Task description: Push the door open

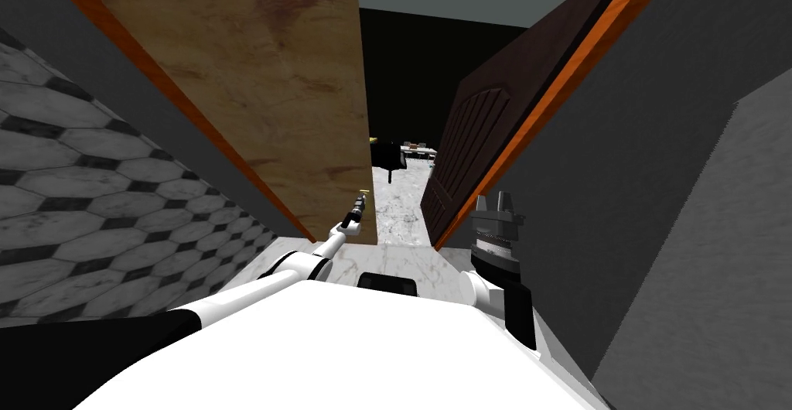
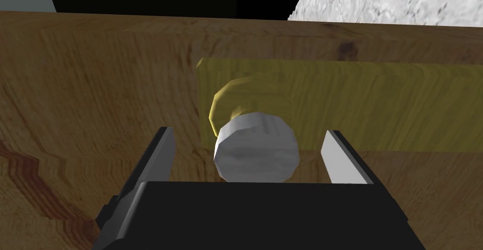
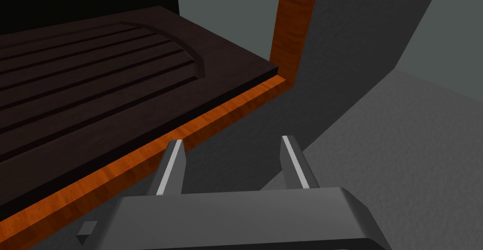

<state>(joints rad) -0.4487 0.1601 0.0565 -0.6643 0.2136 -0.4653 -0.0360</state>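
**Left hand reaching the knob of the pale wooden door**

We are facing a doorway with the pale wooden door (image 1: 263, 80) standing on our left. It is upright, so its long axis is running floor to top. Its hinged side is lying along an orange frame (image 1: 178, 96) and its free edge is pointing into the gap ahead. Through that gap a marble floor (image 1: 402, 196) is showing, with a black area above it.

Our left arm is stretching forward to the free edge. The left gripper (image 1: 360, 199) is holding its fingers wide apart on either side of a round grey knob (image 2: 257, 148), and neither finger is touching it. The knob's axis is pointing straight out of the door face towards the hand. A translucent yellow patch (image 2: 377, 105) is lying over the wood behind it.

The right gripper (image 1: 493, 200) is hanging to our right near the dark grey wall (image 1: 657, 158), with its fingers parted and nothing between them. Beside it a dark brown panelled door (image 3: 94, 72) is standing swung back.
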